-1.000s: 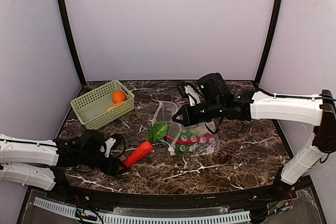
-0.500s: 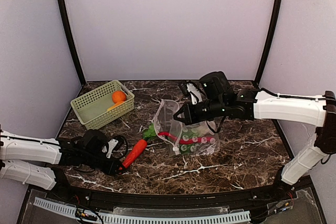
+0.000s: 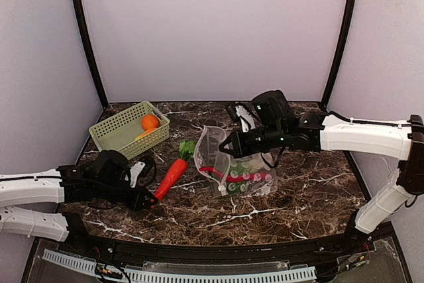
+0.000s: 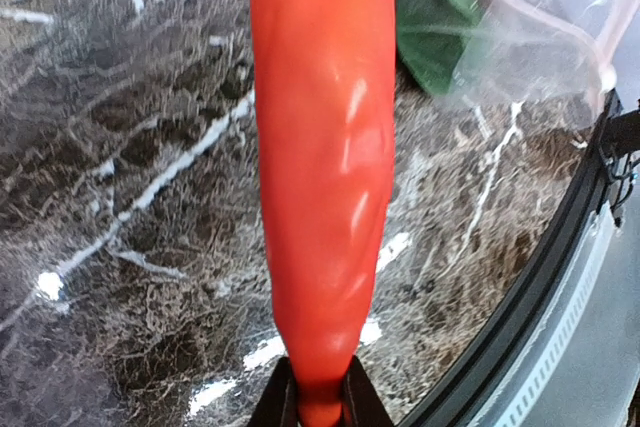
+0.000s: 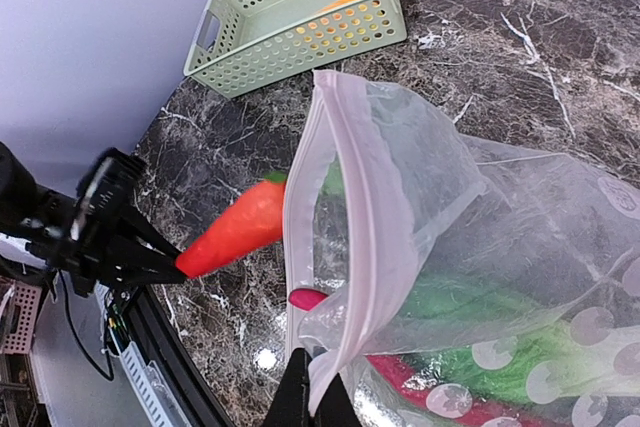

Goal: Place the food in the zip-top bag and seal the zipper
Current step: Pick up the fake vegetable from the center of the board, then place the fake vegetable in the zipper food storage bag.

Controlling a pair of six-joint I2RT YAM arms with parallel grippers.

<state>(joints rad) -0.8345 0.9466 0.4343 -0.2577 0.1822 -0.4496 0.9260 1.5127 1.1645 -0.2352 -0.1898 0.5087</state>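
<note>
- Left fingers (image 4: 352, 405) clamped on narrow tip of orange-red toy vegetable (image 3: 171, 175).
- Vegetable held tilted, green top pointed toward zip-top bag (image 3: 244, 171), just beside bag mouth.
- Right fingers (image 5: 292, 402) pressed together on bag rim at zipper (image 5: 303, 187); mouth held raised and open.
- Red and green food pieces seen inside bag.
- Orange round fruit (image 3: 150, 122) located in green basket (image 3: 112, 138), rear left of tabletop (image 3: 305, 197), well apart from bag.
</note>
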